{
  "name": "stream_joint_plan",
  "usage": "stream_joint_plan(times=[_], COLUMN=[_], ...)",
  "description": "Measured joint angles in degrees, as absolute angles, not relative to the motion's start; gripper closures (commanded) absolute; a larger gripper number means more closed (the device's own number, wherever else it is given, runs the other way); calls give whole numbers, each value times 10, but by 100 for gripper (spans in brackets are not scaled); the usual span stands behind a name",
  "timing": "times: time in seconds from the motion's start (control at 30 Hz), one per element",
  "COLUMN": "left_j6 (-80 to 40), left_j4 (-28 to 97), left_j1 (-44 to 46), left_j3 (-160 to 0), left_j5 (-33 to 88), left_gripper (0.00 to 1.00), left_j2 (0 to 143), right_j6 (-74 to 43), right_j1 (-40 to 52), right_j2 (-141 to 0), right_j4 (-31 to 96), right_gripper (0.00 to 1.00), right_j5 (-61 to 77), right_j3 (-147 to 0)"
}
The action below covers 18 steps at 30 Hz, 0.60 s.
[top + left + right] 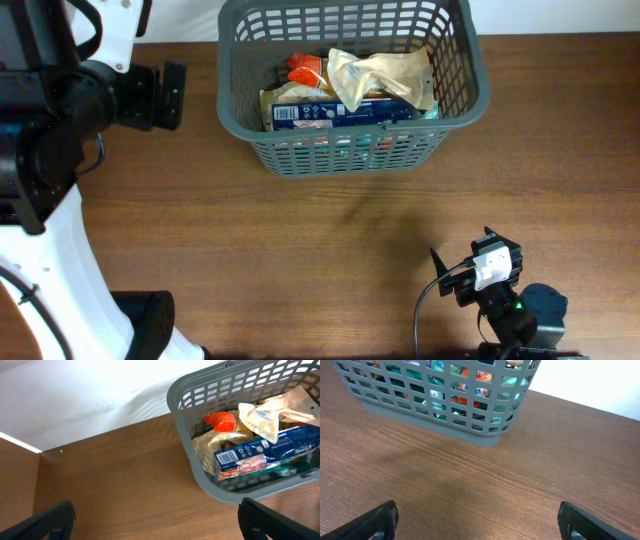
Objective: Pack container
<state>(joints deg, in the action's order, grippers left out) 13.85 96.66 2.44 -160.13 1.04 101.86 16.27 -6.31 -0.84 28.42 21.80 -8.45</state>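
Observation:
The container (pixel 250 60) is a dark grey slotted basket at the table's far middle. It holds several food packets: a tan pouch (pixel 375 72), a blue box (pixel 340 112) and an orange packet (pixel 305 68). It also shows in the left wrist view (pixel 176 405) and the right wrist view (pixel 470 430). My left gripper (pixel 157 522) is open and empty, left of the container above bare table. My right gripper (pixel 477 520) is open and empty, near the front right, well short of the container.
The brown wooden table (pixel 300 240) runs under both arms. The left arm's white link (pixel 60 280) fills the front left. The right arm's body (pixel 510 300) sits at the front right edge. A white wall lies behind the container.

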Motion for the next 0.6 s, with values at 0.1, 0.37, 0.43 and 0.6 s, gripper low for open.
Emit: stream_joint_plan(times=[0.1,0.37,0.43,0.6], left_j6=[138,138,138,138], left_j4=[967,965,963,908], left_j1=[24,24,24,24], left_j3=[-1601,-1590,-1544,-1245], left_j5=[10,10,10,5], left_gripper=[1,1,1,1], left_j2=[1019,1012,983,771], right_j6=[163,163,163,162], right_j1=[-63,-63,-63,-63], right_j2=[-8,-8,-8,-6], right_j4=[284,284,284,283], right_gripper=[1,1,1,1], right_j5=[218,218,218,218], right_j3=[-84,-84,-84,-84])
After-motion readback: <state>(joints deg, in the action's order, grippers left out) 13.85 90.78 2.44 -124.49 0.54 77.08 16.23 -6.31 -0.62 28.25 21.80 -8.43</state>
